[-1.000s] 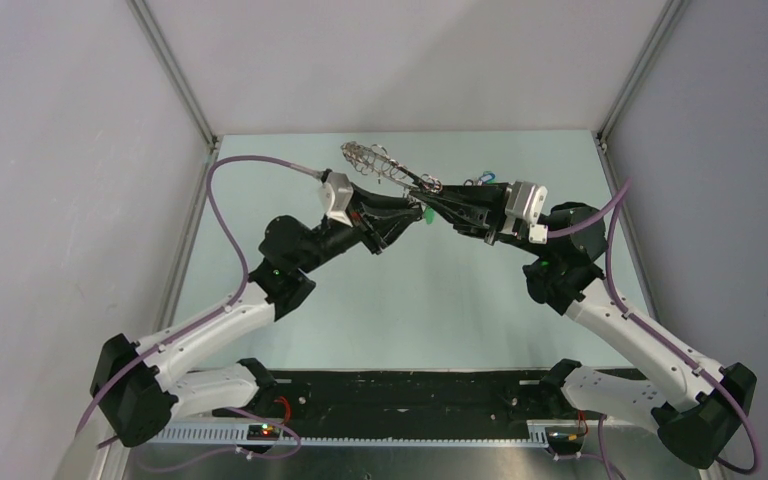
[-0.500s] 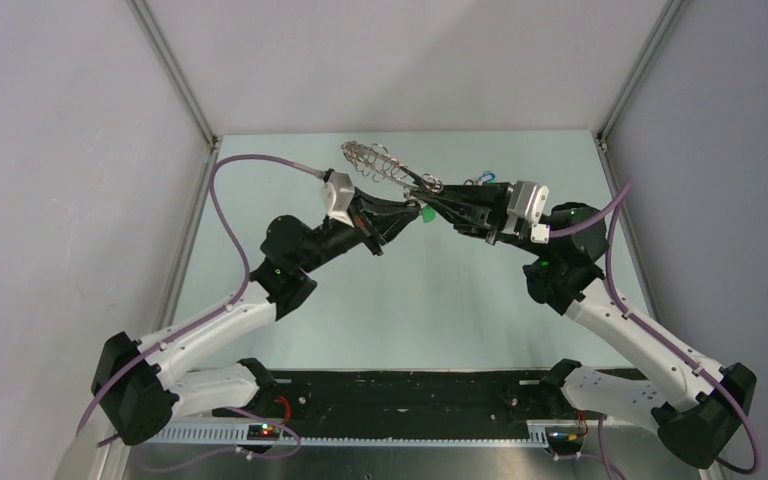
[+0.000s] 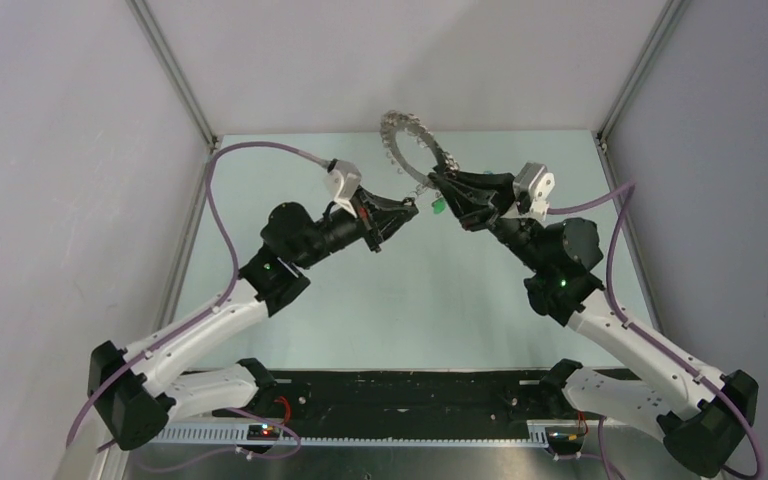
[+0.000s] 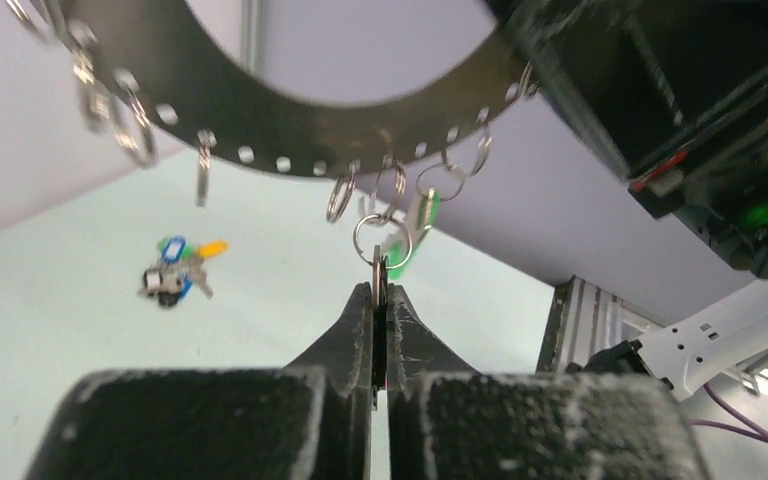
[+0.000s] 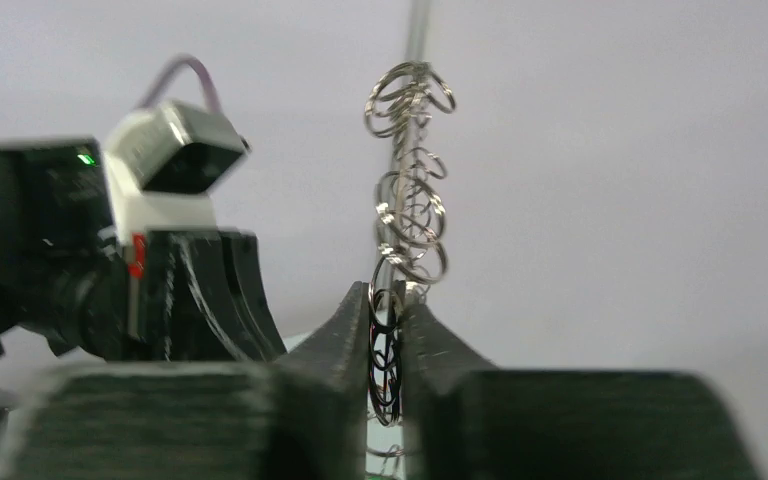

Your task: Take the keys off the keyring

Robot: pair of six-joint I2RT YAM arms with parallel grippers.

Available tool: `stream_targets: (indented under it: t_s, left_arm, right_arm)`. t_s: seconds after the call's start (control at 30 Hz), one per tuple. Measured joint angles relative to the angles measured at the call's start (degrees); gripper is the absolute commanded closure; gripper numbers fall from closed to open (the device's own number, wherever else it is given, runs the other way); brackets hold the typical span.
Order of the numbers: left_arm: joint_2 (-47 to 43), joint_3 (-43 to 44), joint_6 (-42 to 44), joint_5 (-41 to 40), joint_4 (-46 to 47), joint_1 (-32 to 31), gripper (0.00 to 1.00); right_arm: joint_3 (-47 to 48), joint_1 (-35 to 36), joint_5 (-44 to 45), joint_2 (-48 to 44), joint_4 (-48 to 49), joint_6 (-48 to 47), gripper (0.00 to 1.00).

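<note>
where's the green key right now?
Top view, centre-back: the green key dangles from the keyring held by the right claw, just past the tips of the left claw.

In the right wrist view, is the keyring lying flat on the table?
No, the right end effector pinches the keyring by its rim, holding it upright in the air.

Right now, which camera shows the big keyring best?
Left wrist: the keyring arches overhead, its holed band and hanging small loops plain. Top external shows it small and tilted; right wrist sees it edge-on, loops stacked.
</note>
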Motion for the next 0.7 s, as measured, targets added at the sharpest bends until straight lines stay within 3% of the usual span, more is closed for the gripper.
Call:
stream_targets:
  t_s: [0.03,0.1,0.17,0.37,0.5,0.7]
  left_arm:
    - [-0.3,1.5,0.3,-0.8,-4.2,0.0,1.0]
    - [-0.7,5.4,1.5,-2.4,-13.4,0.0,1.0]
    - [-0.8,9.5,3.0,-3.6,-23.4,0.0,1.0]
    - [3.0,23.8,11.5,-5.4,-51.5,0.6,1.0]
    - [7.1,29.9,18.7,-4.1,-63.2,0.6,1.0]
    - [8.8,31.0,25.2,-1.5,-72.2,0.2,1.0]
  right_arm:
    - [-1.5,0.1,3.3,-0.6,-0.1,1.3,0.46]
    - [-4.3,0.2,10.2,-1.8,-0.5,3.5,0.31]
    - [-6.9,-0.3,17.2,-3.1,-1.3,5.0,0.28]
    - [-16.1,-1.6,23.0,-10.0,-3.5,5.2,0.34]
    - [-18.9,-4.0,16.6,-13.7,-6.7,1.9,0.37]
    - [-18.9,-5.9,1.8,-15.9,-11.0,-5.6,0.44]
